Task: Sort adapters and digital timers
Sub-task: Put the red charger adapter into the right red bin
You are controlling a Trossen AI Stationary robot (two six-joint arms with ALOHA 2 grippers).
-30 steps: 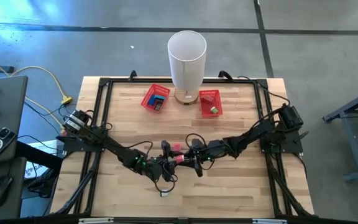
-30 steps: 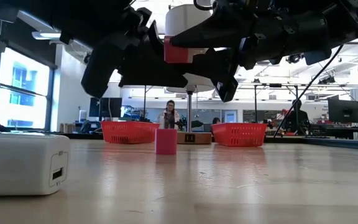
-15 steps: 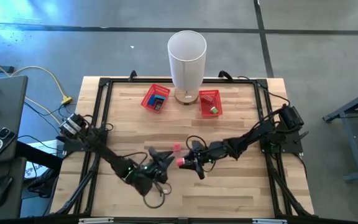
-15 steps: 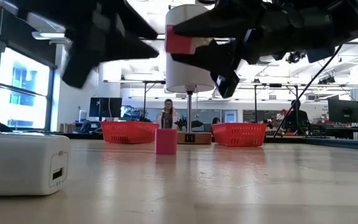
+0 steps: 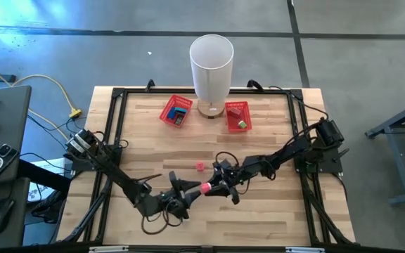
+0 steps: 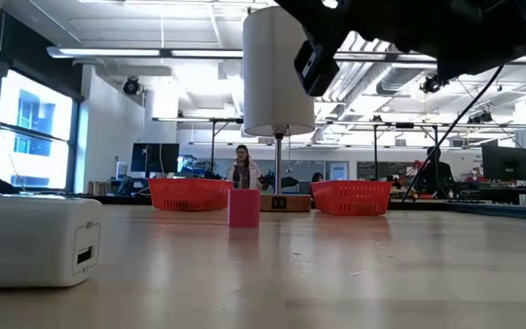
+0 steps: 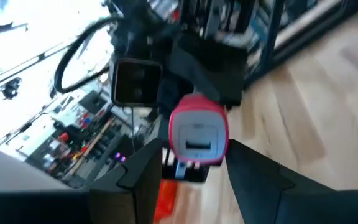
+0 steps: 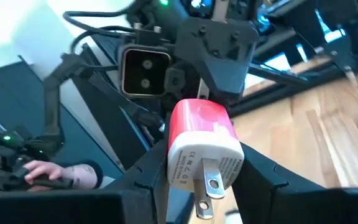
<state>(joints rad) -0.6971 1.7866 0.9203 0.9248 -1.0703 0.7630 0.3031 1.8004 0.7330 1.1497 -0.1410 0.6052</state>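
A second ago both arms met low over the middle of the tabletop (image 5: 273, 140). The left gripper (image 5: 177, 188) is now close to the right one, at the adapter, with its jaws parted. The pink plug adapter (image 5: 207, 187) stays with the right gripper (image 5: 213, 187), whose jaws are clamped on its sides, so the handover is not finished and the left gripper's closing on the adapter comes next.

The adapter is a small rounded cube, pink on the body with a white face carrying two metal prongs and fine print. It is held in the air above the tabletop's near middle, between the two grippers. The two red baskets (image 5: 176, 110) sit far off beside the white lamp (image 5: 211, 65).
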